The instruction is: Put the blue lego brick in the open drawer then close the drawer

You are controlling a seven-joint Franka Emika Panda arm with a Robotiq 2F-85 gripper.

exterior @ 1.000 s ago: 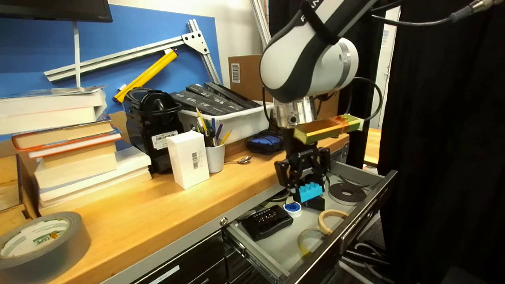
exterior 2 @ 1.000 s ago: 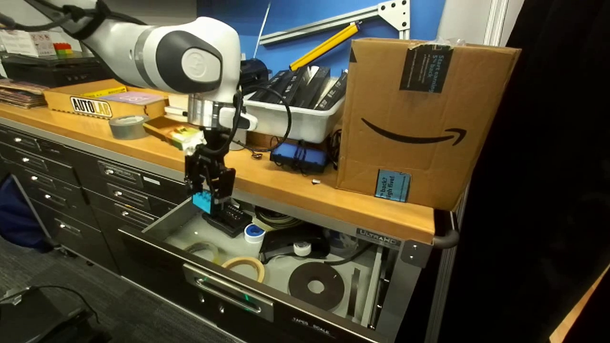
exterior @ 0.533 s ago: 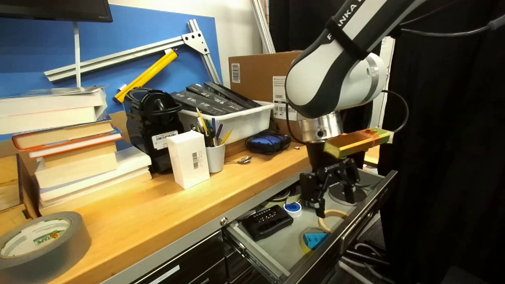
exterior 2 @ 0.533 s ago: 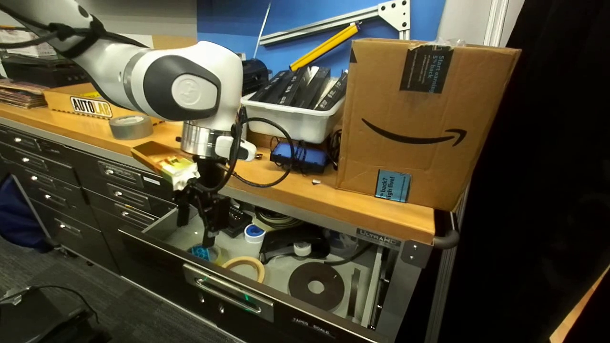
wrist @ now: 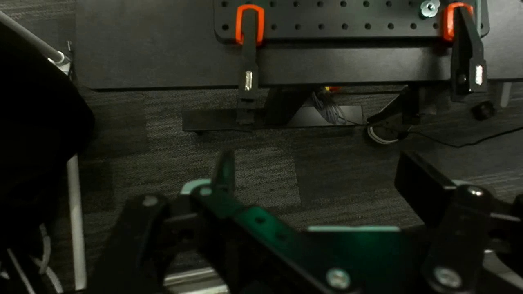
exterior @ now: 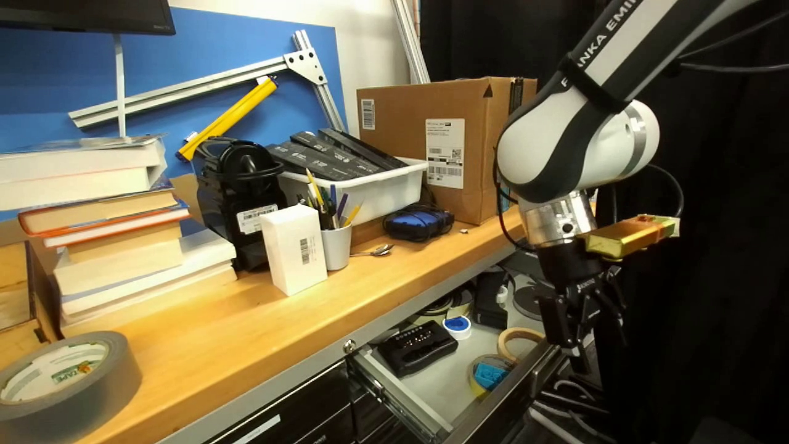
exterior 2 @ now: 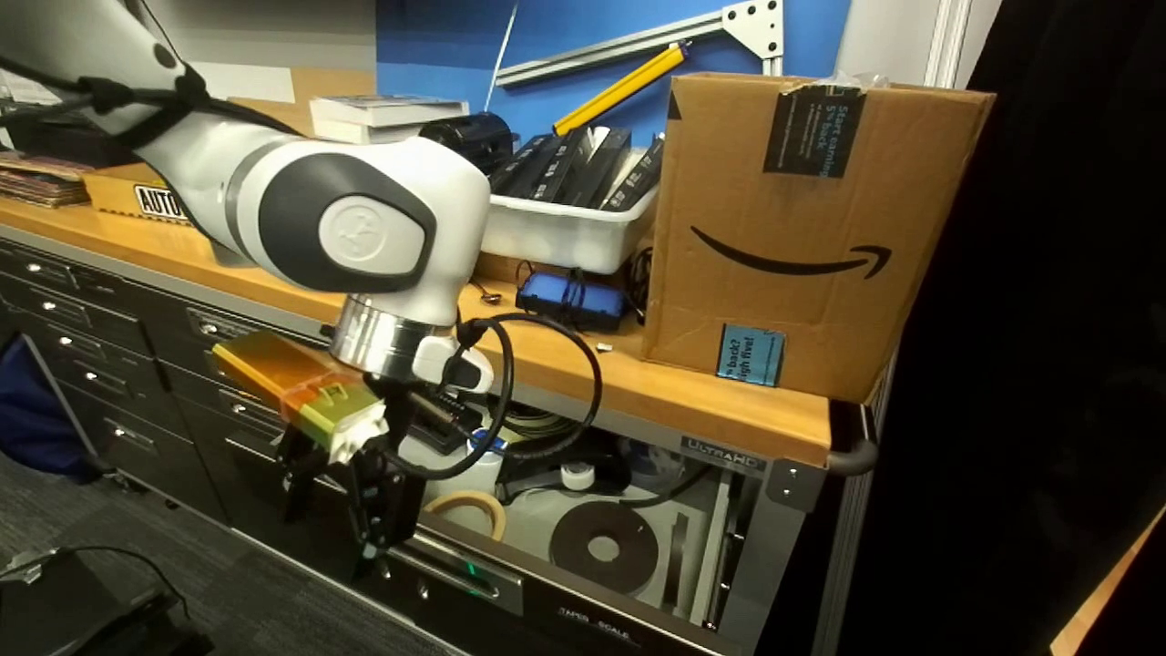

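Note:
The blue lego brick (exterior: pixel 490 375) lies in the open drawer (exterior: pixel 431 382), at a clear tape ring close to the drawer's front; in an exterior view my arm hides it. That drawer's dark front (exterior 2: pixel 551 597) stands pulled well out from the bench. My gripper (exterior: pixel 601 351) is outside the drawer, on the far side of its front from the brick. In an exterior view the gripper (exterior 2: pixel 330 533) hangs before the drawer front, near the handle (exterior 2: pixel 455 569). Seen from the wrist, the gripper (wrist: pixel 320 179) is open, with only carpet showing between its fingers.
The drawer also holds a black device (exterior: pixel 419 346), a blue-white roll (exterior: pixel 457 327), a tan tape ring (exterior 2: pixel 469 512) and a dark roll (exterior 2: pixel 604 549). A cardboard box (exterior 2: pixel 802 219) sits on the worktop (exterior: pixel 296 327). A dark table (wrist: pixel 163 49) with orange clamps shows in the wrist view.
A second ago my gripper held the blue brick over the drawer. It has opened, the brick has dropped inside, and the arm has moved outward and down past the drawer front.

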